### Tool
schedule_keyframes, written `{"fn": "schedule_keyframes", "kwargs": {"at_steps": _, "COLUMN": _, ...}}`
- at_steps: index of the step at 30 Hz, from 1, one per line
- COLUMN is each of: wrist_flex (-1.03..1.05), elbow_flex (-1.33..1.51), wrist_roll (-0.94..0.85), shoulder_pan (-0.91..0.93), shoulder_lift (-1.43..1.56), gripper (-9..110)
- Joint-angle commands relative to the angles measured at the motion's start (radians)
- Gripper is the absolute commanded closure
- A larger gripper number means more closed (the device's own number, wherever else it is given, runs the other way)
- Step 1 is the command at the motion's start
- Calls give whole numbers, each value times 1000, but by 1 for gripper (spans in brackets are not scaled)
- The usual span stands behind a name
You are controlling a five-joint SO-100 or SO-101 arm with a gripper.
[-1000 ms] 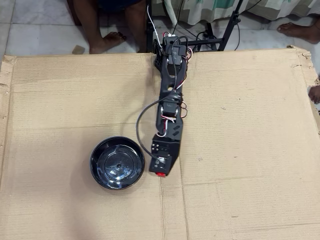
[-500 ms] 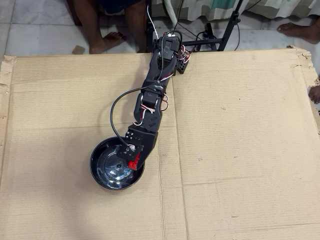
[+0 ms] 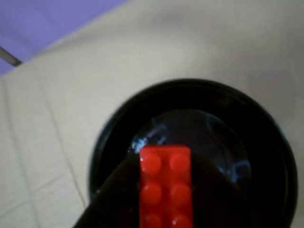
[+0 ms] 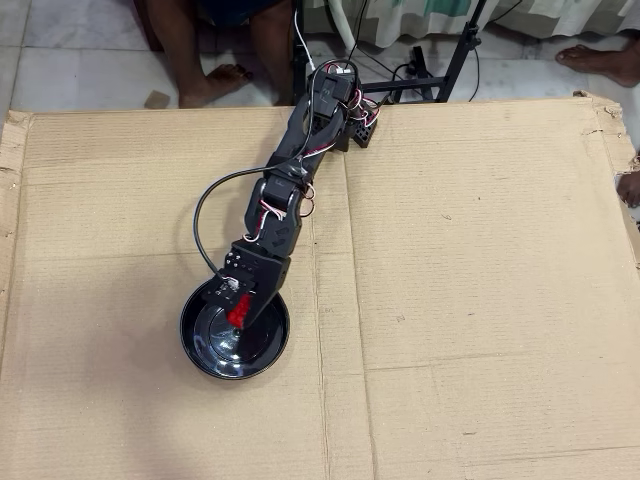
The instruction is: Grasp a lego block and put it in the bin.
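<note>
In the wrist view a red lego block (image 3: 166, 187) with studs sits between my dark fingers at the bottom of the frame, above the glossy black bin (image 3: 118, 123). From overhead, my gripper (image 4: 238, 312) reaches over the bin (image 4: 215, 355) from its upper rim, shut on the lego block (image 4: 238, 312), which hangs over the bin's inside near its middle. The bin rests on the cardboard sheet at lower left of centre.
A large cardboard sheet (image 4: 470, 280) covers the work surface, with creases running across it. The arm's base (image 4: 335, 95) is mounted at the sheet's far edge. People's feet (image 4: 215, 80) and a stand's legs (image 4: 440, 75) are on the tiled floor beyond.
The arm has swung left, carrying the red block from the cardboard beside the bin to over the bin's rim and then to above its middle.
</note>
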Motion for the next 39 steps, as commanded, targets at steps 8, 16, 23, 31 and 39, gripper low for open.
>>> {"fn": "schedule_keyframes", "kwargs": {"at_steps": 8, "wrist_flex": -8, "elbow_flex": 35, "wrist_roll": -3, "shoulder_pan": 17, "shoulder_lift": 64, "gripper": 101}}
{"fn": "schedule_keyframes", "kwargs": {"at_steps": 16, "wrist_flex": -8, "elbow_flex": 46, "wrist_roll": -3, "shoulder_pan": 23, "shoulder_lift": 64, "gripper": 101}}
{"fn": "schedule_keyframes", "kwargs": {"at_steps": 23, "wrist_flex": -9, "elbow_flex": 46, "wrist_roll": -5, "shoulder_pan": 23, "shoulder_lift": 64, "gripper": 101}}
{"fn": "schedule_keyframes", "kwargs": {"at_steps": 31, "wrist_flex": -3, "elbow_flex": 46, "wrist_roll": -6, "shoulder_pan": 18, "shoulder_lift": 63, "gripper": 87}}
{"fn": "schedule_keyframes", "kwargs": {"at_steps": 39, "wrist_flex": -2, "elbow_flex": 46, "wrist_roll": -5, "shoulder_pan": 15, "shoulder_lift": 63, "gripper": 83}}
